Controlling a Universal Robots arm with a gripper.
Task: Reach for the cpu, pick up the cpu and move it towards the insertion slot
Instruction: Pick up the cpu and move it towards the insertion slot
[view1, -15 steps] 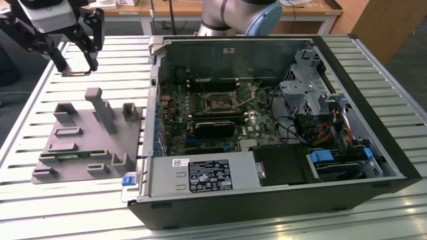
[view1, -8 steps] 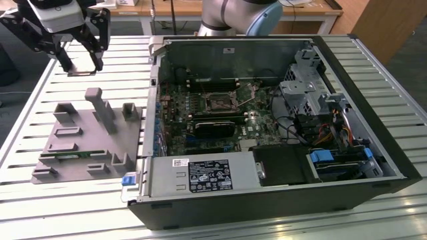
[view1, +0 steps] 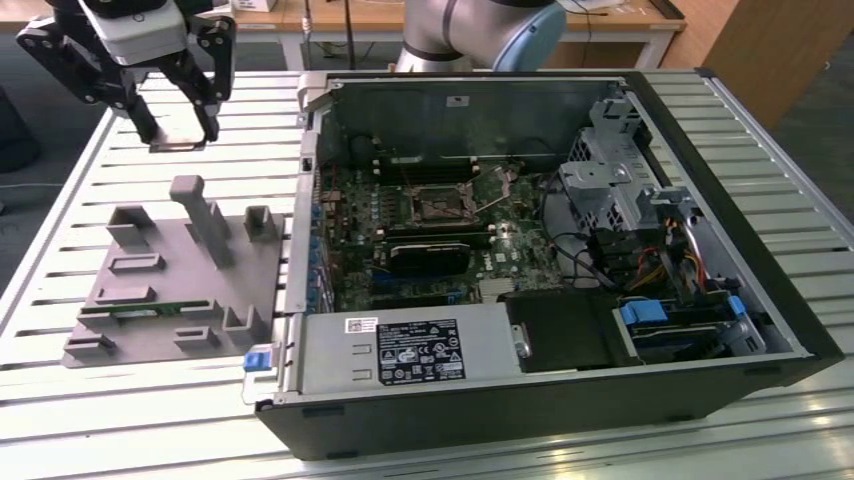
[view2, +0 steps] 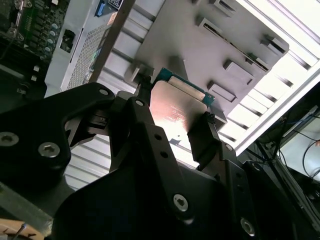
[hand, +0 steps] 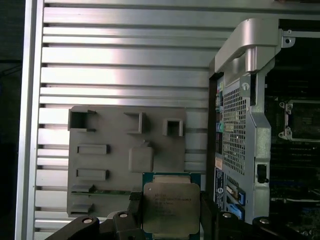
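While claw (view1: 178, 140) pinches its edges, cpu (hand: 171, 207) sits level w/ lid up.

One gripper (view1: 178, 138), one cpu (hand: 170, 207), one insertion slot (view1: 438, 205), one open computer case (view1: 534, 425), one power supply (view1: 400, 350), one grey fixture tray (view1: 180, 287), one green memory stick (view1: 140, 311), one slatted metal table (view1: 134, 425)

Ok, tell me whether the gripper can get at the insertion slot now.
Probably yes: the gripper, shut on the cpu, hangs beside the open computer case, and nothing covers the insertion slot.

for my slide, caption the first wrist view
Tool gripping the cpu, grey fixture plate and open computer case behind.
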